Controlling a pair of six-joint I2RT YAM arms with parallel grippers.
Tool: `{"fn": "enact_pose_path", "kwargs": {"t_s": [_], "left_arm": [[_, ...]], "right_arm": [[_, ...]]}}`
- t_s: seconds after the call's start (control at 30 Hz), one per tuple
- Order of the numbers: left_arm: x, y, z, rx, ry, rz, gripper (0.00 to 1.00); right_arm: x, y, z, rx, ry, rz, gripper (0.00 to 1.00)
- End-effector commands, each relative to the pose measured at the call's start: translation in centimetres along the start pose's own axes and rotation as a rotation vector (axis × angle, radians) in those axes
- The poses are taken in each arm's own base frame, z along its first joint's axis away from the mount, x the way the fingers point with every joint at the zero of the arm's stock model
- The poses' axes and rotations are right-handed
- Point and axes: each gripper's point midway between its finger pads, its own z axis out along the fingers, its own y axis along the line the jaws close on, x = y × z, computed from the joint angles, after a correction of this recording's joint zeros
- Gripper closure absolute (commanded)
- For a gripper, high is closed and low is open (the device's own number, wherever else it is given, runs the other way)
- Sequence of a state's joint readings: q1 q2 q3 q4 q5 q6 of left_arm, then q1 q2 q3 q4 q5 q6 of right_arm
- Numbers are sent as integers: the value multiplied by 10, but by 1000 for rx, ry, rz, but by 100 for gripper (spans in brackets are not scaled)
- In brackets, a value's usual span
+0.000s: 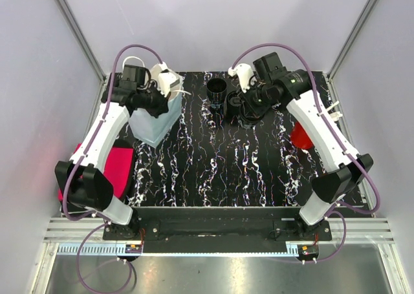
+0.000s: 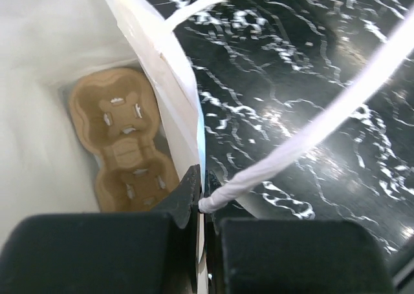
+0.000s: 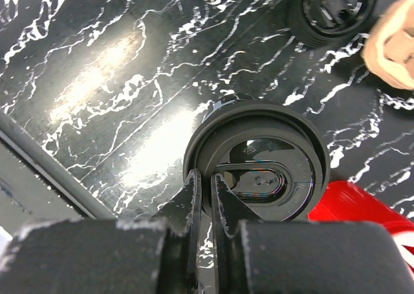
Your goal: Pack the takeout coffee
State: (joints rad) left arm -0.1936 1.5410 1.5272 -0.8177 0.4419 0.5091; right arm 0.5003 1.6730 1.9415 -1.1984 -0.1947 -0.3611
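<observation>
A white paper bag (image 1: 154, 119) stands at the back left of the table. In the left wrist view a brown cardboard cup carrier (image 2: 123, 145) lies on the bag's bottom. My left gripper (image 2: 204, 190) is shut on the bag's right wall (image 2: 178, 81) at its top edge, beside the white twisted handle (image 2: 310, 139). My right gripper (image 3: 208, 187) is shut on the rim of the black lid (image 3: 259, 161) of a black coffee cup (image 1: 249, 112) at the back centre. That cup is lifted. A second black cup (image 1: 217, 88) stands just behind and to the left of it.
The second cup also shows in the right wrist view (image 3: 333, 10), with a blurred beige object (image 3: 391, 42) beside it. A red object (image 1: 299, 136) lies at the table's right edge and a pink-red one (image 1: 111, 166) at the left edge.
</observation>
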Motion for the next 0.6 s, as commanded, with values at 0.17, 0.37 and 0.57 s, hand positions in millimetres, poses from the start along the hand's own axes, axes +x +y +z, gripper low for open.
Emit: {"fn": "enact_pose_path", "kwargs": {"t_s": [0.17, 0.37, 0.57], "left_arm": [[-25, -71, -33, 119, -78, 129, 100], [-21, -128, -38, 226, -91, 227, 100], [-26, -163, -27, 290, -83, 223, 100]], "right_arm": [[-18, -30, -43, 131, -110, -5, 100], [-28, -43, -60, 189, -156, 18, 100], [-41, -48, -80, 237, -209, 13, 100]]}}
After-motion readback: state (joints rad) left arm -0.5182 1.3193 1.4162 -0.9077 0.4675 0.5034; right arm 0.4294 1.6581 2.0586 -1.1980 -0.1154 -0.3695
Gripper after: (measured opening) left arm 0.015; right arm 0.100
